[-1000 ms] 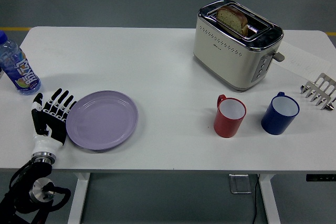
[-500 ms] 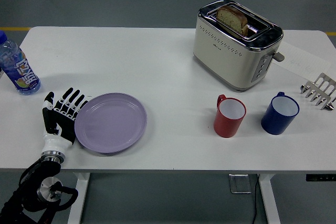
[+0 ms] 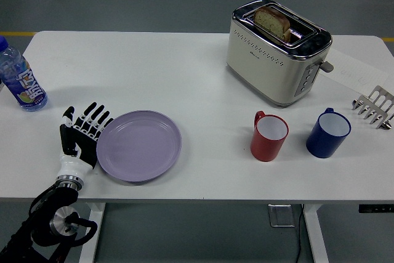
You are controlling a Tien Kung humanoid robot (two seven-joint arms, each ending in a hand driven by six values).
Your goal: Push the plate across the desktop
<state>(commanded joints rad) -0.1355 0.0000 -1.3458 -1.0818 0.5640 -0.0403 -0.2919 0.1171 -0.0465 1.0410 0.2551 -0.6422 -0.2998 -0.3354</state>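
The broad white tabletop [image 3: 184, 78] carries everything here. A cream and chrome toaster [image 3: 277, 53] with a slice of bread in its slot stands toward the far right. The round lilac plate [image 3: 139, 146] lies flat near the front left edge, and the robot's black left hand [image 3: 81, 133], fingers spread and flat, presses against its left rim. A red mug [image 3: 269, 136] stands well to the plate's right.

Compared with a second ago, the purple plate [image 3: 139, 146] sits farther right on the desk [image 3: 184, 78], nearer the red mug [image 3: 269, 136]. The left hand [image 3: 83, 135], fingers extended against the plate's left rim, is farther right too.
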